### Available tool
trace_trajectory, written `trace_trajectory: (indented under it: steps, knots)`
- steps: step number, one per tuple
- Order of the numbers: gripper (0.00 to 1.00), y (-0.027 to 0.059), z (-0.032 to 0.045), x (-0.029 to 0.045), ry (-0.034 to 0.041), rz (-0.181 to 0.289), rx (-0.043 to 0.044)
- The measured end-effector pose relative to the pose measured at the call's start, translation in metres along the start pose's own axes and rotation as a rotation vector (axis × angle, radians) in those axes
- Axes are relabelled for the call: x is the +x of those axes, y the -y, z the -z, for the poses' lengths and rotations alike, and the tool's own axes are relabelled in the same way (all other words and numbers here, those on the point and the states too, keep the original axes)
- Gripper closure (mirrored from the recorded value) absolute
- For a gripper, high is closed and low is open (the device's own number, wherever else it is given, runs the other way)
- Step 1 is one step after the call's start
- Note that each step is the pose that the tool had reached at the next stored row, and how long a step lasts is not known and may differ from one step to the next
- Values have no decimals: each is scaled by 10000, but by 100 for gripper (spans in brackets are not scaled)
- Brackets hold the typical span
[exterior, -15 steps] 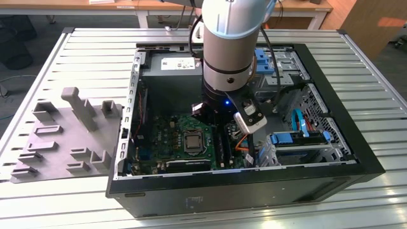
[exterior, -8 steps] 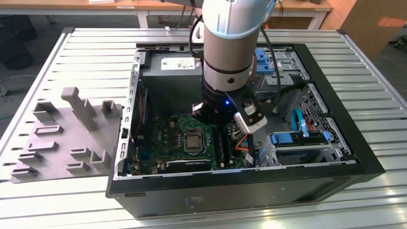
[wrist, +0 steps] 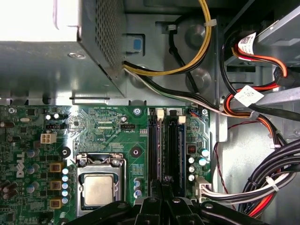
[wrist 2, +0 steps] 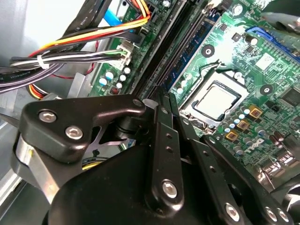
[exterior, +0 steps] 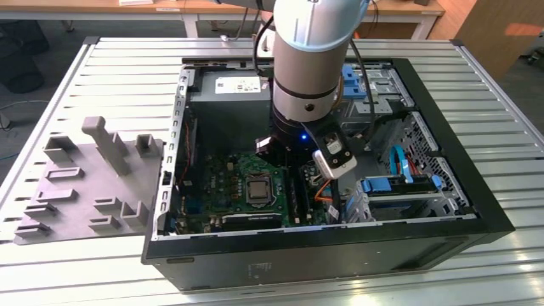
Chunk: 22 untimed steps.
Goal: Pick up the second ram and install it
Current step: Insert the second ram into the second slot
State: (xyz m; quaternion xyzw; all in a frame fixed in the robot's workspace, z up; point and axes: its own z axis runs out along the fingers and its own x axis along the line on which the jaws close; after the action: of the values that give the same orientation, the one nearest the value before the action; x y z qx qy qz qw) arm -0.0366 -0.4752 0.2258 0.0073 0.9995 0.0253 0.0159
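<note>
The second ram [wrist 2: 193, 41], a thin green stick with black chips, stands on edge in one of the long black slots [wrist: 173, 145] of the motherboard [exterior: 223, 191]. My gripper [wrist 2: 164, 101] hangs over about the middle of that stick, inside the open computer case [exterior: 442, 210]. Its black fingers [wrist 2: 161, 136] are pressed together, shut. I cannot tell whether the tips touch the stick. In the first wrist view the gripper [wrist: 166, 183] sits over about the middle of the slots. In the exterior view the gripper [exterior: 293, 173] is low over the board, beside the processor socket [exterior: 257, 189].
Bundles of black, yellow, red and orange cables [wrist: 262, 183] run close beside the slots. The grey power supply box [wrist: 56, 51] walls off one side. Blue drive brackets [exterior: 399, 185] sit at the exterior view's right. A grey fixture tray [exterior: 85, 185] lies on the slatted table outside the case.
</note>
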Motion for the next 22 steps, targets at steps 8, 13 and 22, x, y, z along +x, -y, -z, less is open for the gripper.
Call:
trace_trajectory:
  steps: [8,13,22]
  knots:
    - [88,9,0,-9,-13,-1,0]
    - [88,12,1,-9,-13,-2,1]
    - [88,19,-4,-9,-13,-2,2]
